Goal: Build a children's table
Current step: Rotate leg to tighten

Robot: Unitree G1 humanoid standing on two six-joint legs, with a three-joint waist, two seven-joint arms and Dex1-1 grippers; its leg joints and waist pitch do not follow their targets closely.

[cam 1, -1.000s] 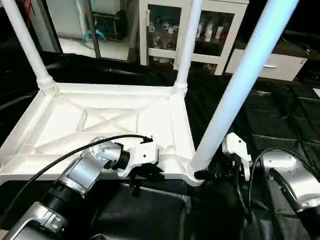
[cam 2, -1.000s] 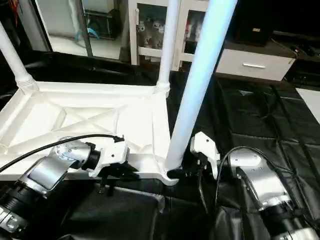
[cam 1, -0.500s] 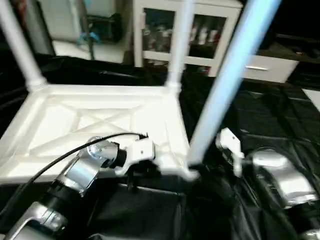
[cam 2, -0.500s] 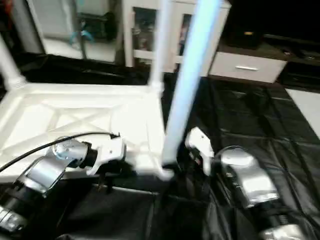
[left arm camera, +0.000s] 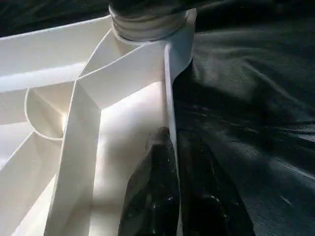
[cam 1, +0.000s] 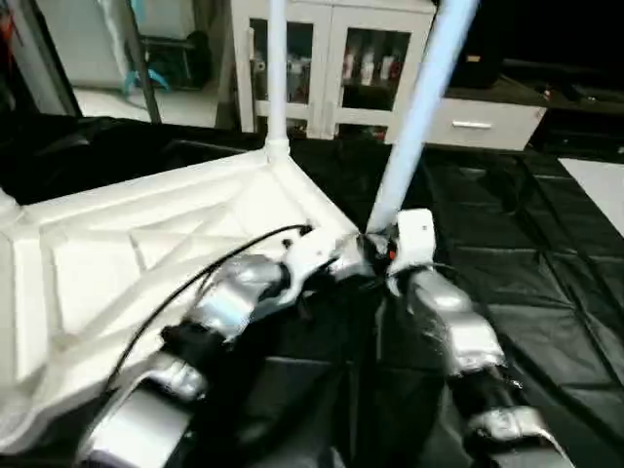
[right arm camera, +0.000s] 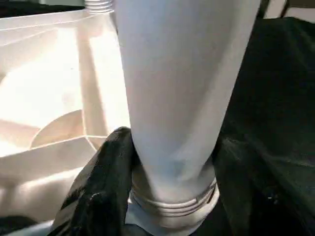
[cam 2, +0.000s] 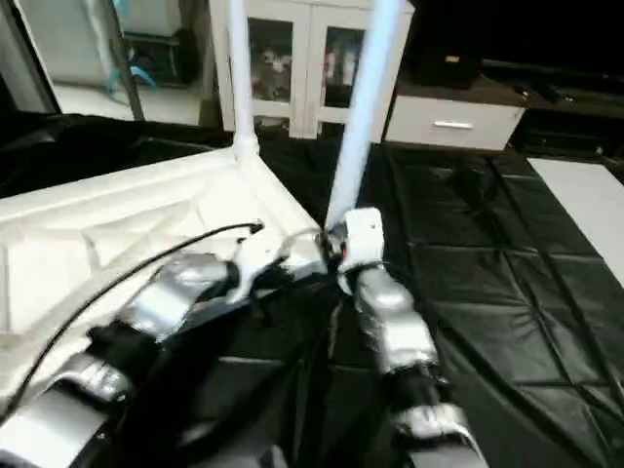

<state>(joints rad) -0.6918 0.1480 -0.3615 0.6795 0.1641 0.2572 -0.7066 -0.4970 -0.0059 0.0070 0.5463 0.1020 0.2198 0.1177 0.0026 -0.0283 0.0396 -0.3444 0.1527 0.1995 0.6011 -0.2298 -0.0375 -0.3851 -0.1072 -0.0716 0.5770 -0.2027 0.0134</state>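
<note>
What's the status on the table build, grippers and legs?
Left gripper pinching tabletop rim. Right gripper clamped round base of near leg at corner socket. Far leg upright. Nothing in the way.

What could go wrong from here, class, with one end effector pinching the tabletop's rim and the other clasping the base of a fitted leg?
1. The left end effector grips only the thin rim of the tabletop; it may slip off.
2. The right end effector clasps the near leg at its threaded collar; sideways force could loosen or strain that socket.
3. The long upright legs could tip the tabletop if it is lifted unevenly.
</note>
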